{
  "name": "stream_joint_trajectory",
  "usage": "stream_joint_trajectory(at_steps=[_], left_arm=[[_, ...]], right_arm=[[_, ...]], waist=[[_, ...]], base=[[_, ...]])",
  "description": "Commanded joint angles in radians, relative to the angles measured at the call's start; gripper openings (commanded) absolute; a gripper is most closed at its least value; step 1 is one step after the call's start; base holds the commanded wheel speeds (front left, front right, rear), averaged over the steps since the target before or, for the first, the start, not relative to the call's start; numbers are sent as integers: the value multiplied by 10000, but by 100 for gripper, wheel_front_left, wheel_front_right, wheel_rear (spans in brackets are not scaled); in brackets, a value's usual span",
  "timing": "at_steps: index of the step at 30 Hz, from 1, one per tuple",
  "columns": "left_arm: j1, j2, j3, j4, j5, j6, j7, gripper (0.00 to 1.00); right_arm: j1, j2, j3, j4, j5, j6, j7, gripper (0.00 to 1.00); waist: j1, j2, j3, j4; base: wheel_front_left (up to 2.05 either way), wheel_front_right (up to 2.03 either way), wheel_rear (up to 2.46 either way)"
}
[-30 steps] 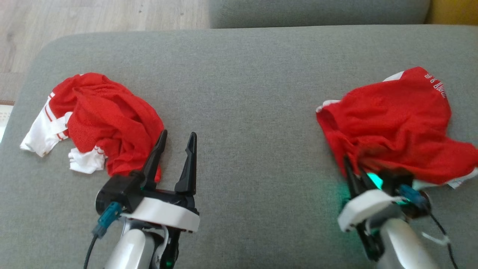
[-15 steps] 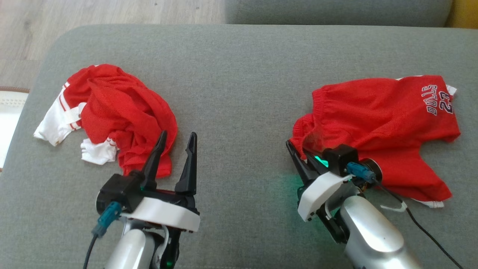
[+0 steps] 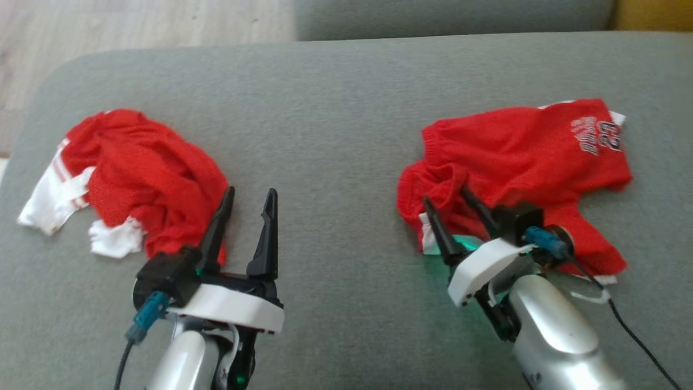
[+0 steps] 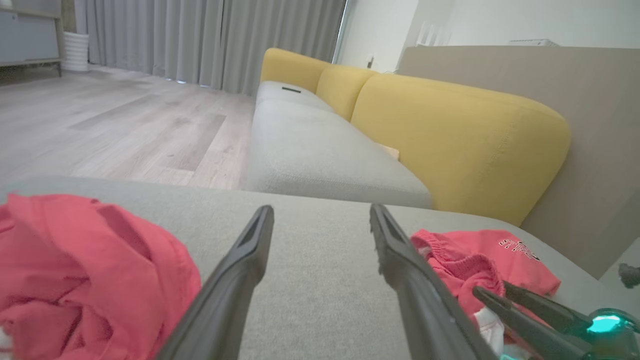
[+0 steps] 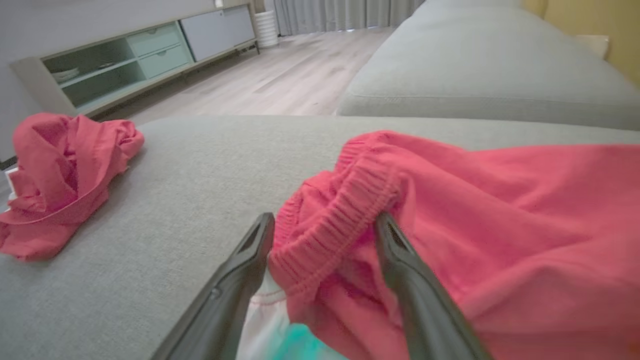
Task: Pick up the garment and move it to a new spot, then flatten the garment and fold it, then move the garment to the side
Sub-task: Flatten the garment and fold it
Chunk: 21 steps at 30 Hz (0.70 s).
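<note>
Garment: red, crumpled, laid on rt half of grey cushion. White-outlined lettering is seen at its far rt corner, too blurred to be read. A ribbed elastic hem is bunched up at the near-left edge; a bit of white trim is exposed just below it.

Rt gripper: released, fingers spread. The ribbed hem is straddled by them and nothing is pinched. The rt finger is pressed against the red fabric; the left finger is set beside the hem, over the white trim. Green glow is cast on the cushion at the wrist.

Left gripper: also released, fingers well apart, held over bare cushion. Its left finger is overlapped w/ the edge of a 2nd red garment, white sleeves w/ red stripes, heaped on the left half; contact can't be told.

The 2 garments are kept well apart, bare cushion btwn. Beyond: wood floor, another grey seat, yellow backrest.
</note>
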Motion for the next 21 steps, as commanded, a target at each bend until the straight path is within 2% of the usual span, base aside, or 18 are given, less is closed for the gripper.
stream_joint_trajectory(at_steps=[1,6,12,13,16,21], left_arm=[[-331,10,388,-366,-2,36,-53,100],[-283,10,477,-389,18,-22,-53,100],[-256,10,503,-347,74,-145,-53,100],[-265,10,522,-294,97,-186,-53,100],[-264,10,489,-194,-9,-324,-53,100],[-234,10,460,-7,2,-432,-53,100]], right_arm=[[23,49,-92,-369,-126,-7,-139,100],[637,12,-1097,-924,-936,-7,-183,100],[1998,28,-3120,-2560,-1786,-7,-381,100],[2515,39,-3626,-3160,-1786,-7,-432,100],[3240,44,-4118,-3816,-1251,-7,-515,100],[3881,46,-4413,-4116,-654,-7,-610,100]], waist=[[0,0,-98,-325],[0,0,-242,-895],[0,0,-300,-1427],[0,0,-295,-1567],[0,0,-261,-1713],[0,0,-115,-1879]], base=[[0,0,0],[0,0,0],[0,0,0],[0,0,0],[0,0,0],[0,0,0]])
